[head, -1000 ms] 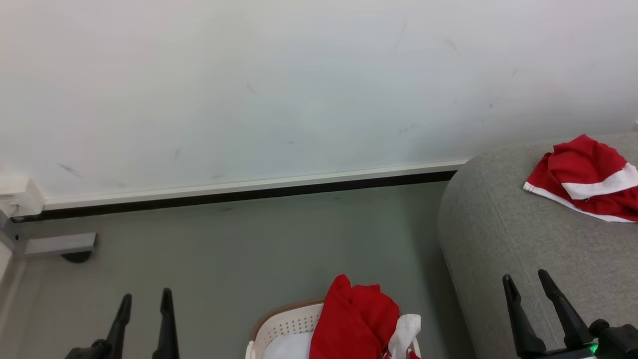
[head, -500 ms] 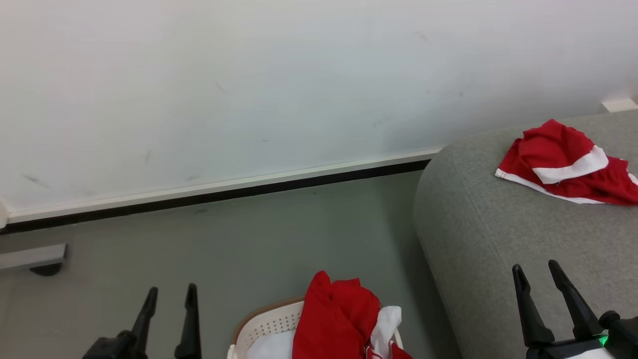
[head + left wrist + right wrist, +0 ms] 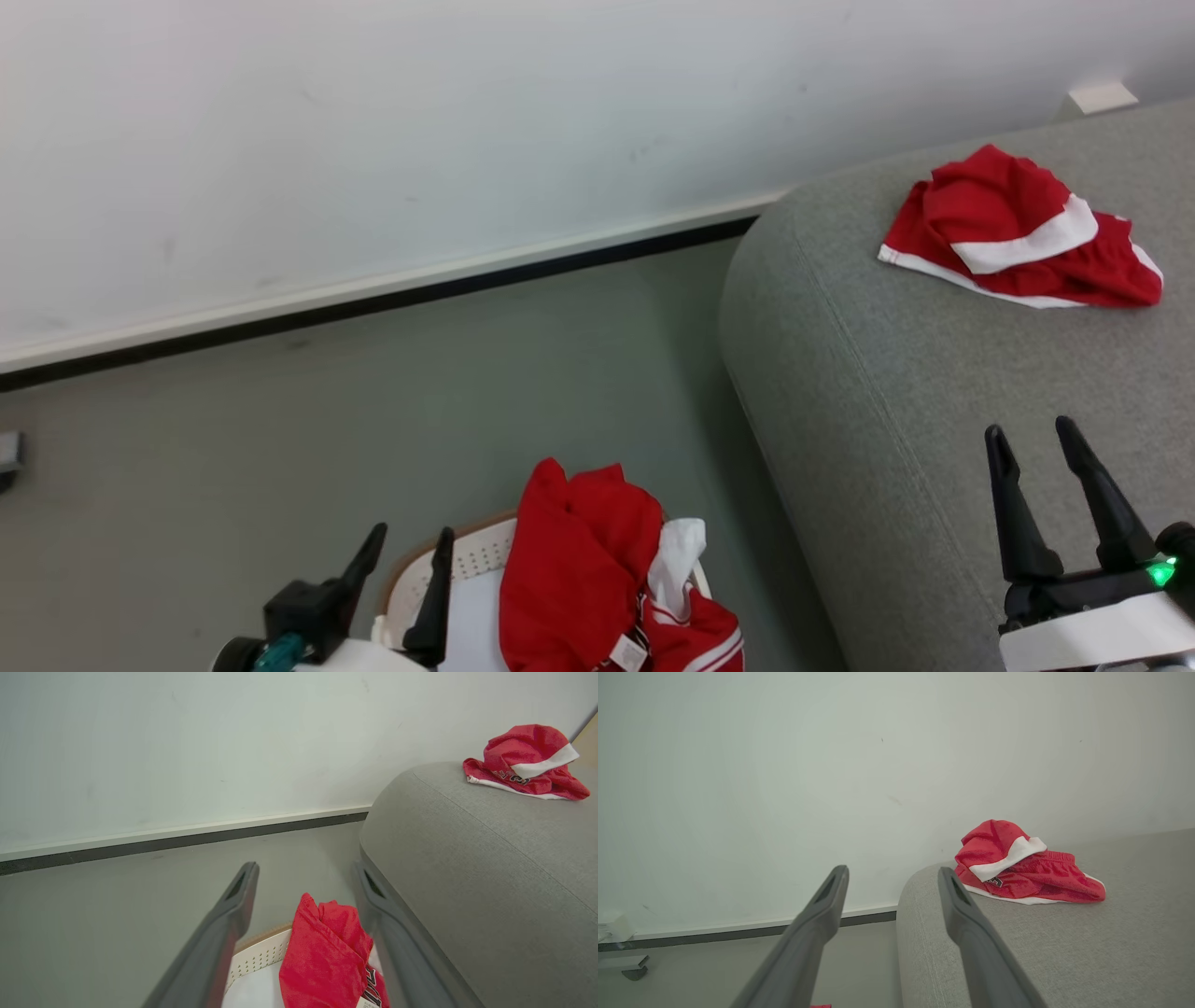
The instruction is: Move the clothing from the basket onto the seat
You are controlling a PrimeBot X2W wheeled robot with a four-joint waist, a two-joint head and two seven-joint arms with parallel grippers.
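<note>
Approx. half done, judging by the layout.

Done: red bundle (image 3: pixel 1013 233) w/ white band, lying on sofa (image 3: pixel 887 401), well ahead of right gripper (image 3: pixel 1030 427) and slightly to its right. Untouched by either gripper. Prob. needs no more handling.

Left to do: red heap (image 3: pixel 574 551) w/ white trim and a label, draped over far right side of basket (image 3: pixel 481 558) and standing above the rim. Just beside left gripper (image 3: pixel 412 530), on its right, in head view. Ahead and low btwn its two fingers in left wrist view. Not yet gripped.

Left gripper: spread wide, holding nothing. Right finger overlapping basket rim in head view; contact or not, can't tell.

Right gripper: also spread wide and empty, over near part of sofa, w/ sofa edge just to its left.

Basket on floor (image 3: pixel 373 401), below and right of left gripper, near sofa's side, well left of right gripper. White pad (image 3: pixel 471 625) in basket bottom, under left gripper's right finger. Not clothing, so prob. stays put.

Can't tell whether more clothes sit under heap, w/ basket's near part cut off at frame edge.

Remaining, as a guess: drop left gripper onto heap, pinch, lift clear of rim, carry right onto sofa, then check basket for leftovers.
</note>
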